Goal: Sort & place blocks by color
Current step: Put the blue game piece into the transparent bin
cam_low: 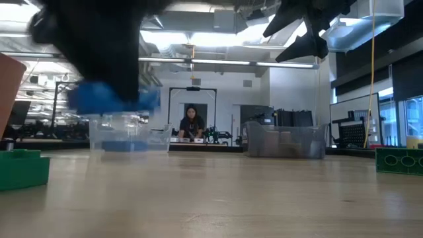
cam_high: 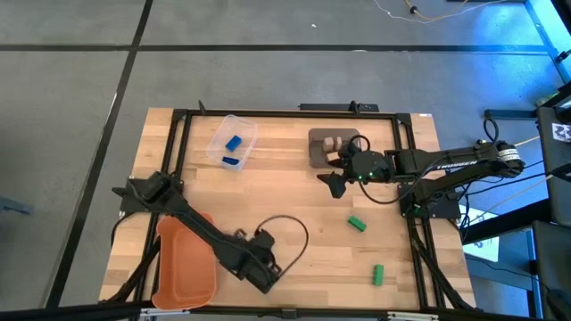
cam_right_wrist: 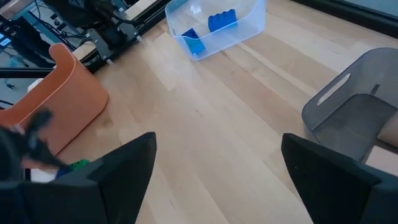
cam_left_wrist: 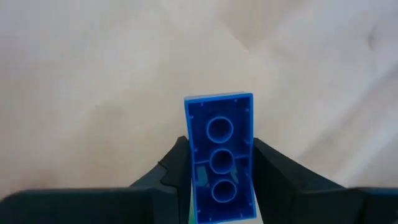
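My left gripper (cam_left_wrist: 219,186) is near the table's near edge, right of the orange tray, and is shut on a blue block (cam_left_wrist: 219,155); in the low view that blue block (cam_low: 112,99) shows blurred, above the table. My right gripper (cam_right_wrist: 217,168) is open and hovers just in front of the grey bin (cam_high: 328,147), which holds pale tan blocks (cam_high: 332,143). Two blue blocks (cam_high: 233,150) lie in the clear tub (cam_high: 219,143). Two green blocks (cam_high: 357,224) (cam_high: 378,275) lie flat on the wood right of centre. My left gripper pinches the blue block between its two fingers (cam_left_wrist: 177,171), one on each long side (cam_left_wrist: 249,168). The block's hollow underside faces the wrist camera and its far end sticks out past the fingertips. It is lifted clear of the table.
The orange tray (cam_high: 183,263) stands at the near left corner, beside the left arm. A black cable loops above the wood (cam_high: 294,227) near the left gripper. Bare wood lies between the tub, the grey bin and the green blocks. A person sits far behind the table (cam_low: 192,125).
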{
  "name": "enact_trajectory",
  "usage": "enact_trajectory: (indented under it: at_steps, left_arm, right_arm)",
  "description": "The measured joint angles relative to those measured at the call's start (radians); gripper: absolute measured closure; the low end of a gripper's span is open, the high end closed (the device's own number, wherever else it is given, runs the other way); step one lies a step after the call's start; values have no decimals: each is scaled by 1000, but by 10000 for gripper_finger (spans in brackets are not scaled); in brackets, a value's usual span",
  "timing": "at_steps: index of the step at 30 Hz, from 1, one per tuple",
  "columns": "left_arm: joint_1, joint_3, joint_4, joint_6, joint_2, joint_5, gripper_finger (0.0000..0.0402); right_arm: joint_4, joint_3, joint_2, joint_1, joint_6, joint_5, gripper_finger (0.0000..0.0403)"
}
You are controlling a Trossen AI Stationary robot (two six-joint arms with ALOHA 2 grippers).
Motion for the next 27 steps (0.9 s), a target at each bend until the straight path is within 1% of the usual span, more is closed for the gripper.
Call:
enact_trajectory:
  at_steps: [4, 6, 7, 9, 11, 12, 14, 16, 18, 20, 22, 24, 27]
  left_arm:
    - [40, -2, -250, 93, -146, -156, 287]
    - [67, -26, -313, 138, -252, -270, 287]
    - [82, -53, -318, 167, -310, -321, 287]
    - [121, -131, -304, 225, -440, -394, 287]
    - [166, -231, -242, 301, -585, -438, 287]
    - [192, -287, -192, 347, -659, -455, 287]
    - [255, -409, -41, 475, -810, -451, 287]
    - [331, -539, 175, 621, -945, -391, 287]
    - [418, -675, 429, 772, -1061, -257, 287]
    - [508, -801, 695, 870, -1147, -105, 287]
    - [593, -908, 901, 908, -1195, 31, 287]
    - [666, -984, 1046, 923, -1205, 135, 287]
    - [740, -1043, 1156, 926, -1201, 241, 287]
  right_arm:
    - [-1, 0, 0, 0, 1, 0, 58]
    - [-1, 0, 0, 0, 2, 0, 58]
    - [-1, 0, 0, 0, 2, -1, 58]
    - [-1, 0, 0, 0, 4, -3, 58]
    - [-1, 0, 0, 0, 9, -8, 58]
    - [0, 0, 0, 0, 12, -9, 58]
    - [4, 0, 0, 0, 31, -10, 58]
    - [8, 0, 0, 0, 37, -10, 58]
    - [29, 0, 0, 0, 33, -11, 58]
    - [55, 0, 0, 0, 8, -12, 58]
    - [95, 0, 0, 0, -36, -30, 58]
    - [147, 0, 0, -8, -100, -76, 58]
    - [228, 0, 0, -32, -191, -184, 58]
